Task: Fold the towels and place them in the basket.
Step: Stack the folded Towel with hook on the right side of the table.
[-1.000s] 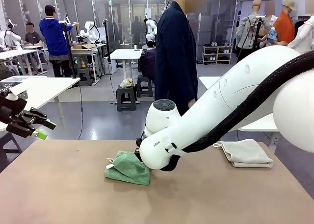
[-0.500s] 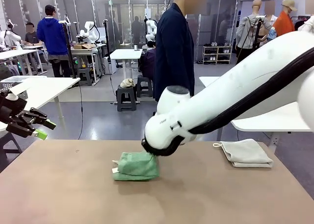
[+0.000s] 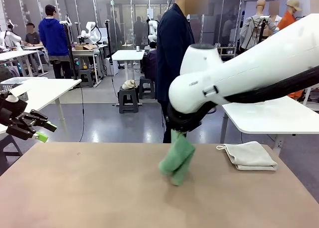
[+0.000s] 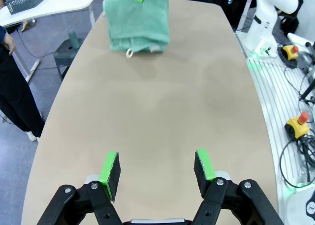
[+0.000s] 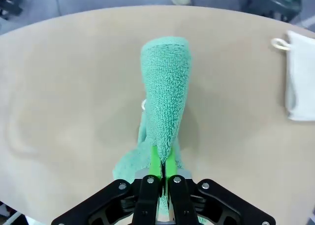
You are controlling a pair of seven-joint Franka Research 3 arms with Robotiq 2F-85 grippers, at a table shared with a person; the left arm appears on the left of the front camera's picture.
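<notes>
The green towel [image 3: 177, 160] is pinched by the right gripper [image 5: 161, 167] above the desk [image 3: 75, 188] middle; the left gripper [image 4: 156, 167] is held spread.

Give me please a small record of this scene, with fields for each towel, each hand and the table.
green towel: folded, hanging from the right hand, lifted off the table
white towel: folded, lying flat near the table's right edge, corner loop pointing left
right hand: shut on the green towel's top edge
left hand: open, holding nothing, off the table's left side
table: brown top
person: standing at the far side
</notes>
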